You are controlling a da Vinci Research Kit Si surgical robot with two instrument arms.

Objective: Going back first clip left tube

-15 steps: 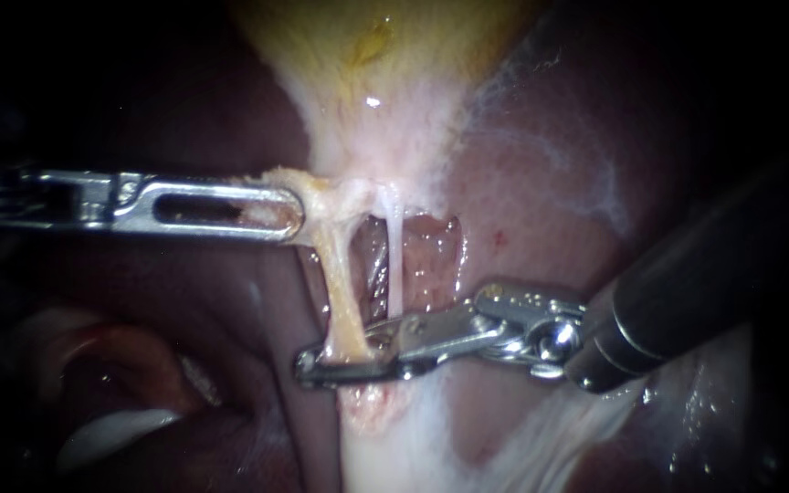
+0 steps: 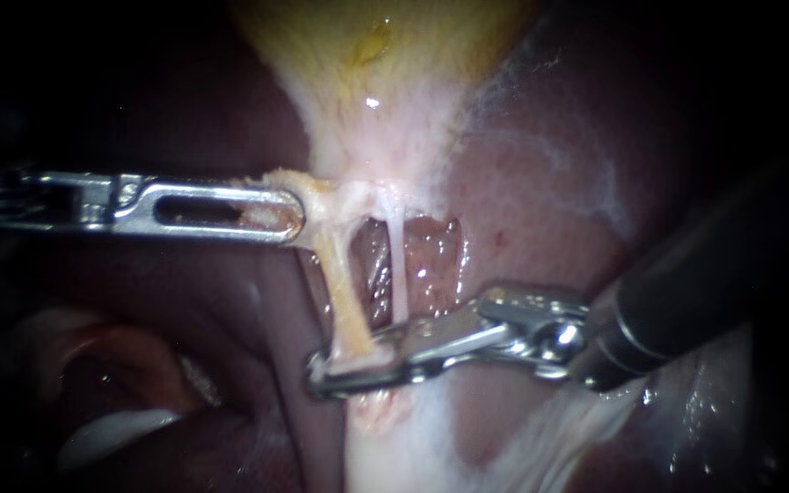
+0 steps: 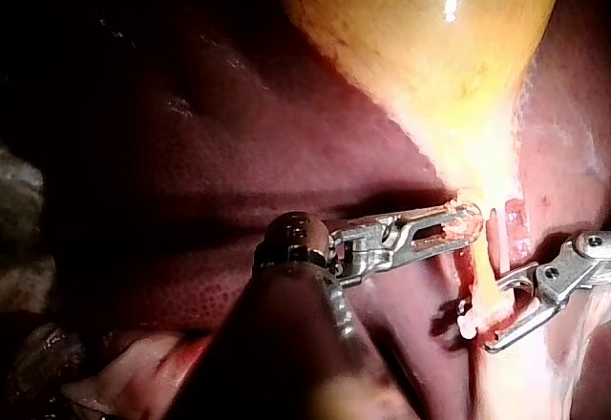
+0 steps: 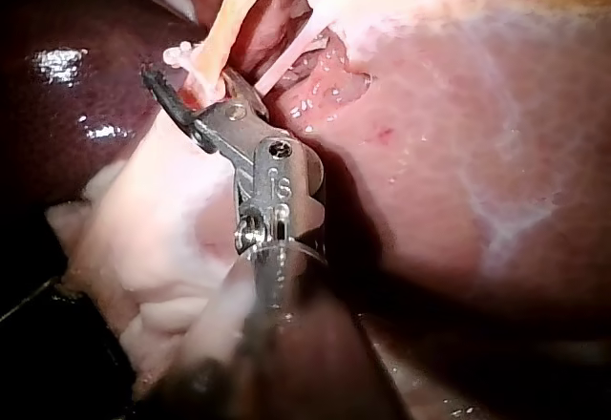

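Yellowish left tube point(image 2: 343, 290) lies between right instrument's point(image 2: 323, 374) jaws.

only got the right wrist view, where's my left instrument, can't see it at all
Observer: In the endoscope view your left instrument comes in level from the left. Its jaws are shut on the neck of the gallbladder, right at the top of the left tube.
Operator: ok and are my right jaws clear of the clip
Observer: The left wrist view shows your right instrument side on. There is a gap between its jaws, and they straddle the tube where the white clip sits.
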